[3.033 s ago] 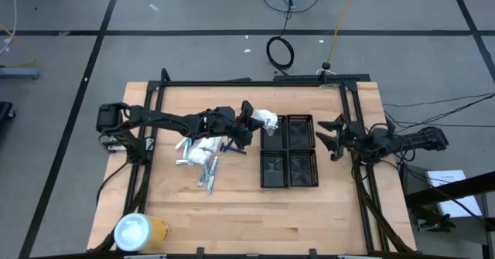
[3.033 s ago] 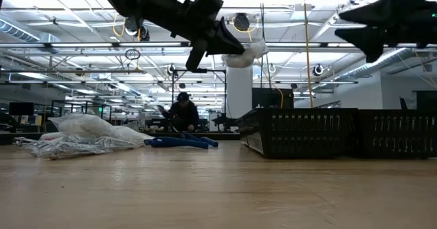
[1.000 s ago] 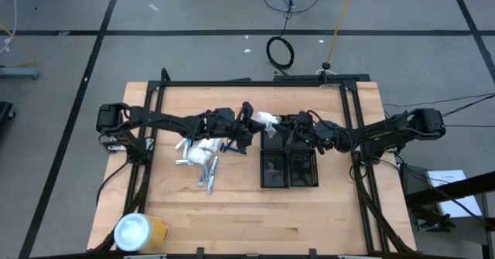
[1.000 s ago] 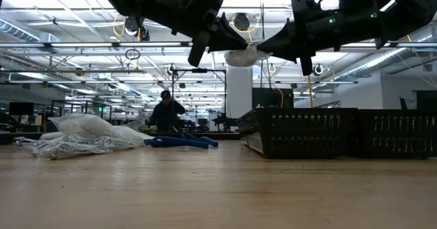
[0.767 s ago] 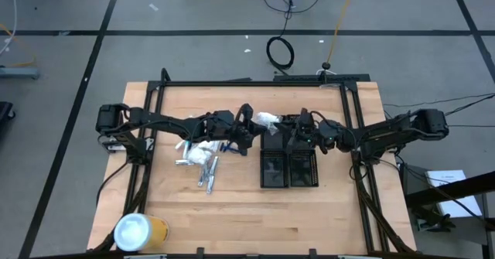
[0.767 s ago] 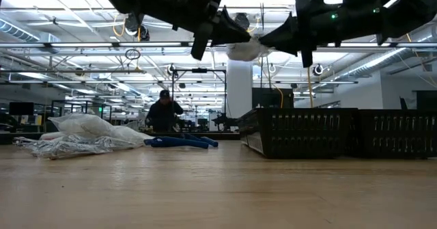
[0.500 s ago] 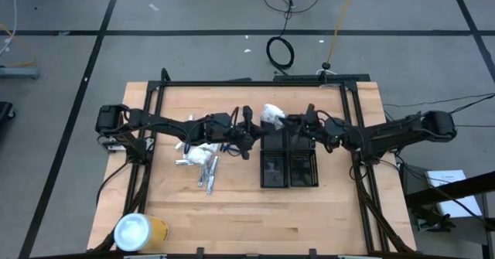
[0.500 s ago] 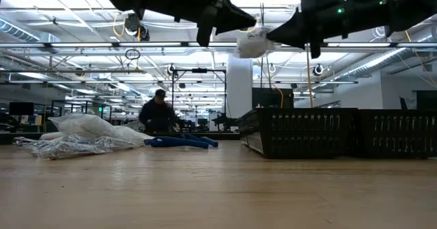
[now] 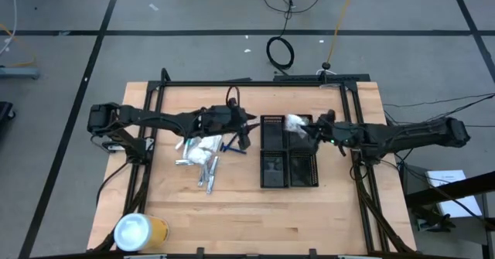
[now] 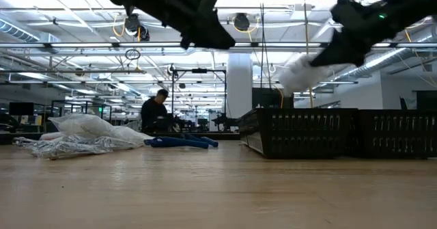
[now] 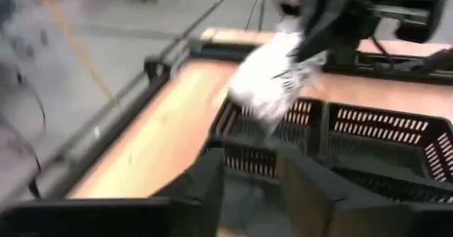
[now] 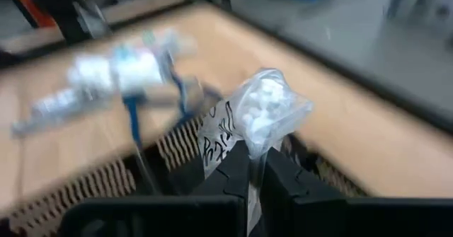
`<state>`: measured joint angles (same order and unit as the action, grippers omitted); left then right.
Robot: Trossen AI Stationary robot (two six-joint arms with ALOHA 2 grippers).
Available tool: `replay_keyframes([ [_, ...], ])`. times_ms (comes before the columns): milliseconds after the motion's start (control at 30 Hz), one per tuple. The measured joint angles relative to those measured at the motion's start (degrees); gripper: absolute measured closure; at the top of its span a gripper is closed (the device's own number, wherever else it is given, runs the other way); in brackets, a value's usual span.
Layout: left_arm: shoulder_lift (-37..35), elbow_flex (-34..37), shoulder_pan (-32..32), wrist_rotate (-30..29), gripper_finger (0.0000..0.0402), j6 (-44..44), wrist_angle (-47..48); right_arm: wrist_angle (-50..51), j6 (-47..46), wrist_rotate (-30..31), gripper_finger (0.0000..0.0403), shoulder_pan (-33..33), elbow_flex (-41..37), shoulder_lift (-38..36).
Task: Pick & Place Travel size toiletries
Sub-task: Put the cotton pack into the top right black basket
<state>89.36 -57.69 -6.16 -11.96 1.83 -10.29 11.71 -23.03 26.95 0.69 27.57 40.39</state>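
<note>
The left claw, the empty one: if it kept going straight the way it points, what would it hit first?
Probably the black gridded trays. The left claw points toward them, and they fill its wrist view just ahead. The white packet in the right claw hangs above, though depth is unclear.

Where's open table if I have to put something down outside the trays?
Bare wood runs along the near edge between the yellow cylinder and the trays. It is crowded left of the trays, around the toiletry pile.
</note>
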Motion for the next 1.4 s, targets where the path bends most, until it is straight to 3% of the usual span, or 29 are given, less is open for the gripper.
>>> replay_keyframes([
  [167, -0.6, 0.0, -1.1, -0.1, 0.0173, 1.5, 5.6, 11.9, -7.3, 0.1, 0.0398, 0.2, -0.3, -2.8],
  [300, -0.6, 0.0, -1.1, -0.1, 0.0138, 1.8, 3.9, 10.3, -7.8, 0.0, 0.0388, 0.2, -2.2, -2.6],
  [433, -0.6, 0.0, -1.2, -0.1, 0.0122, 1.5, 2.2, 8.8, -6.2, 0.2, 0.0352, 0.1, -4.8, -2.4],
  [767, -0.6, 0.0, -1.2, -0.1, 0.0132, 0.9, 2.6, -7.1, 0.6, 1.1, 0.0198, 0.1, -9.8, -2.4],
  [933, -0.5, 0.0, -1.2, -0.1, 0.0141, 0.1, 4.5, -16.1, 8.9, 3.4, 0.0147, 0.1, -10.0, -2.5],
  [1133, -0.6, 0.0, -1.2, -0.1, 0.0141, 0.0, 10.2, -27.4, 15.2, 3.3, 0.0129, 0.1, -10.0, -2.5],
  [1400, -0.5, 0.0, -1.2, -0.1, 0.0149, 11.0, 35.6, -36.1, 19.4, 3.1, 0.0137, 0.1, -10.0, -2.5],
])
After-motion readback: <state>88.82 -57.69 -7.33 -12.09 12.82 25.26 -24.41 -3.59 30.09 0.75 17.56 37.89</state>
